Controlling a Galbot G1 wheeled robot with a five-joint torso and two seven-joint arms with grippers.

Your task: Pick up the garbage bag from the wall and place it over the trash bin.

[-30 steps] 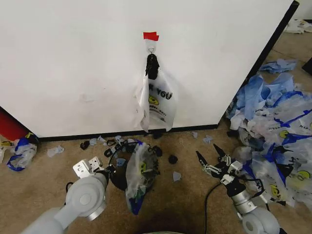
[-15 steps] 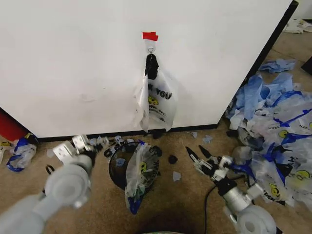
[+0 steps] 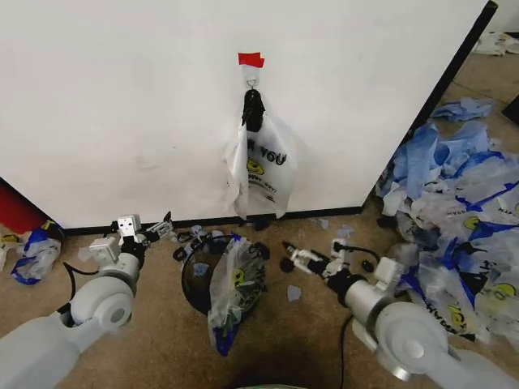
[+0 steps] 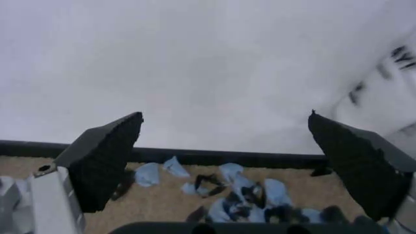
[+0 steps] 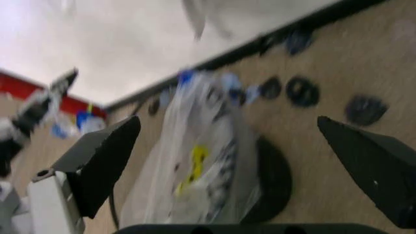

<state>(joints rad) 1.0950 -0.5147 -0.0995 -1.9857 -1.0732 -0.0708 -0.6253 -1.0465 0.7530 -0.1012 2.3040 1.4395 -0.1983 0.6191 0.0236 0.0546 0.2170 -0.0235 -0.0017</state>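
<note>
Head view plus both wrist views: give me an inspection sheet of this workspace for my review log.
Surface: tan carpet floor, littered.
Job's things: garbage bag hangs from a small hook under red tape on the white wall; trash bin stands below on the floor, with another bag draped over its right side.
Clutter: blue-and-white heap of bags at right; black and blue scraps along the baseboard.
Grippers: left gripper open, low beside the baseboard, left of the bin; right gripper open, low, right of the bin; both empty.
Cables: black cable beside the right arm.
Surroundings: red object at the wall's left end.
</note>
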